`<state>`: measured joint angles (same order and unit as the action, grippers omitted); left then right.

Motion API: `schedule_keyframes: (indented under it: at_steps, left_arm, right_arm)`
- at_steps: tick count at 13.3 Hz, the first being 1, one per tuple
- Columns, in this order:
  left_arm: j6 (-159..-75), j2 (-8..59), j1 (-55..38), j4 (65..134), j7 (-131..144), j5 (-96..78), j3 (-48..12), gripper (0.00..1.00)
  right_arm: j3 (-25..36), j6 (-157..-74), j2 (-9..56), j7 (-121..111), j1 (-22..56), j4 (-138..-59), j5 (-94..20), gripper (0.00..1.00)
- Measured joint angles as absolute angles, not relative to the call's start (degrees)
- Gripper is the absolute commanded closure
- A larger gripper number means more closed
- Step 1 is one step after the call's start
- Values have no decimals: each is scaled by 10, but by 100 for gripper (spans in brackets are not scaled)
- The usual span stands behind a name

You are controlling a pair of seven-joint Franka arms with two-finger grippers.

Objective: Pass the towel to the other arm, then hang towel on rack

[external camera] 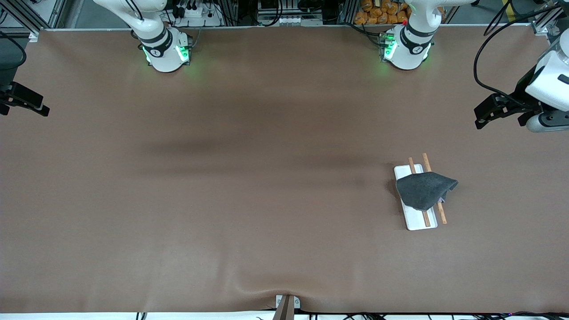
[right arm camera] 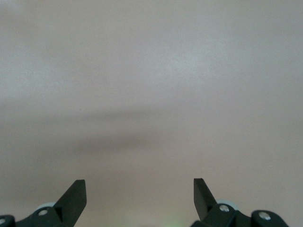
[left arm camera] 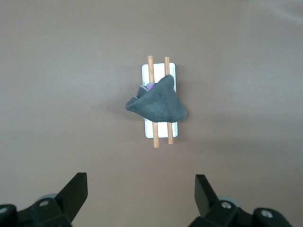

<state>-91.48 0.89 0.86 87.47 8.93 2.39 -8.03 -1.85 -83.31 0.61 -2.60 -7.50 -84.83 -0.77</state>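
The dark grey towel (external camera: 424,190) lies draped over the two brown rods of the rack (external camera: 418,221), which stands on the table toward the left arm's end. The left wrist view shows the towel (left arm camera: 158,106) across the middle of the rack (left arm camera: 158,71), with the rod ends sticking out on both sides. My left gripper (external camera: 479,116) is up in the air at the left arm's end of the table, open and empty (left arm camera: 140,191). My right gripper (external camera: 42,108) waits at the right arm's end, open and empty (right arm camera: 139,196) over bare table.
A brown cover (external camera: 249,178) spreads over the whole table. A small bracket (external camera: 287,304) sits at the table edge nearest the front camera. The two arm bases (external camera: 166,53) (external camera: 406,51) stand along the edge farthest from the front camera.
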Motion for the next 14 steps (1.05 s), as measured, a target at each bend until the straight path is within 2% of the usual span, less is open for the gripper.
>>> schedule_keyframes:
  at_steps: [14]
  left_arm:
    - [-868,-10,8,874,74,16,-67,0]
  right_arm:
    - [-18,-833,6,-26,-75,-848,-8,0]
